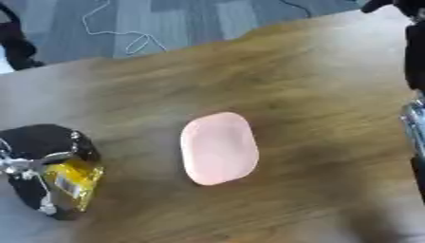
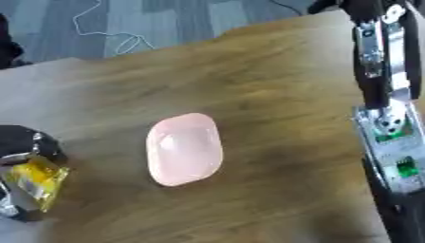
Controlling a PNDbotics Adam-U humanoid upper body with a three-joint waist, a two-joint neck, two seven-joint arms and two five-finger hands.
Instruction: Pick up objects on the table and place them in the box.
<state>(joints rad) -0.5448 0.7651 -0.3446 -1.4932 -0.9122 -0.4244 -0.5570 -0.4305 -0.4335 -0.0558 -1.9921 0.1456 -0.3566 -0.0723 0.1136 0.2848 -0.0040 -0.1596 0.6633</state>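
A pale pink rounded square box (image 1: 218,148) lies open side up on the middle of the wooden table (image 1: 274,71), with nothing in it. At the lower left my left hand (image 1: 37,142), black with silver parts, is curled round a yellow packet (image 1: 76,180) with a small label; it stands to the left of the box, apart from it. My right arm (image 2: 383,71) runs up the right edge of the right eye view, well right of the box. Its far end (image 2: 357,7) is dark and cut off by the frame's top.
The table's far edge runs askew across the top, with grey carpet (image 1: 199,19) and a white cable (image 1: 137,40) beyond it. A dark object (image 1: 13,38) sits at the upper left. Bare wood lies all around the pink box.
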